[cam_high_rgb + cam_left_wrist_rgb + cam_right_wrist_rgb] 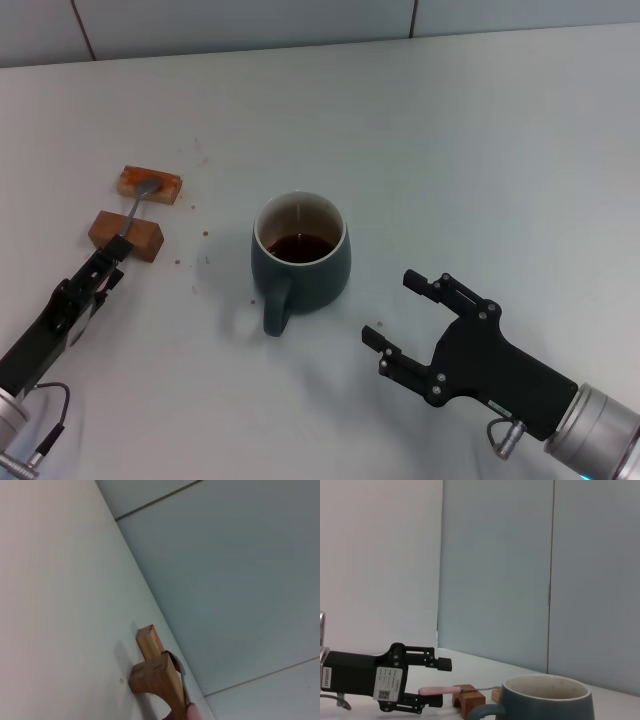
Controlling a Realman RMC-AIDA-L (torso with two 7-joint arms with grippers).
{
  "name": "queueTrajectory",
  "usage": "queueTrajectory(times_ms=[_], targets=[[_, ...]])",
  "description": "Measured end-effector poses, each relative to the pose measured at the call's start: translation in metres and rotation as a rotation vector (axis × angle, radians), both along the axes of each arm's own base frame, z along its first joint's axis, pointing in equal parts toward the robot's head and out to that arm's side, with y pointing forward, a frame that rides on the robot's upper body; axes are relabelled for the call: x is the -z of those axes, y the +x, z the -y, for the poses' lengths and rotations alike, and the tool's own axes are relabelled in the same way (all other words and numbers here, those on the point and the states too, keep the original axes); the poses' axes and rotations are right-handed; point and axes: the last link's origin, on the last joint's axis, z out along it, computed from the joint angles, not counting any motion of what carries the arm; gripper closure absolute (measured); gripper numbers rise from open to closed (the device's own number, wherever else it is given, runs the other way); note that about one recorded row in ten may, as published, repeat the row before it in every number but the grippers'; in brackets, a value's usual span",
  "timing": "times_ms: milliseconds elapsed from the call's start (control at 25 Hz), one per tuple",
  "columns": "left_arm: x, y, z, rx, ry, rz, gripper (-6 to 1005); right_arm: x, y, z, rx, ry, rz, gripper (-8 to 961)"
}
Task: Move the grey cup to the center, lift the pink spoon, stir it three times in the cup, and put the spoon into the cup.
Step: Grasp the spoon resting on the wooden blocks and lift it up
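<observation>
Nearest to me I see my right claw (401, 318) low over the white worktop (480, 150), its two black fingers spread wide and holding nothing. Just ahead of it and a little to its left stands the grey cup (300, 262), upright, with dark brown liquid inside and its loop handle turned toward me. The cup and the claw are near but apart.

My left claw (112, 262) is well to the left of the cup. In the right wrist view its fingers (427, 664) stand open above and below the pink handle of the pink spoon (133, 210); I cannot tell if they touch it.

Beyond the left claw the spoon lies across two brown blocks: its neck passes over the near block (126, 234) and its metal bowl rests on the far block (150, 184). Some small brown crumbs (196, 262) lie between the blocks and the cup.
</observation>
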Motion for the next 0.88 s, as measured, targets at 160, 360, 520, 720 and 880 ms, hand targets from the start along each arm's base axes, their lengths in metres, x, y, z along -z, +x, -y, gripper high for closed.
queueTrajectory(times_ms=[160, 360, 520, 720, 880], targets=[[0.0007, 0.0001, -0.0004, -0.003, -0.008, 0.005, 284, 0.0006, 0.0003, 0.0000, 0.003, -0.002, 0.003, 198], [0.0005, 0.0001, -0.0009, -0.004, -0.006, 0.007, 304, 0.0007, 0.0003, 0.0000, 0.004, -0.003, 0.003, 198], [0.0004, 0.0004, -0.0014, -0.004, -0.005, 0.007, 388, 0.0007, 0.0005, -0.0001, 0.004, -0.003, 0.004, 198], [0.0009, 0.0022, -0.0043, 0.001, -0.011, 0.013, 431, 0.0007, 0.0003, -0.0007, 0.002, -0.002, 0.005, 198], [0.0014, 0.0012, -0.0045, -0.011, -0.016, 0.019, 454, 0.0008, 0.0003, -0.0012, 0.001, -0.003, 0.007, 198]])
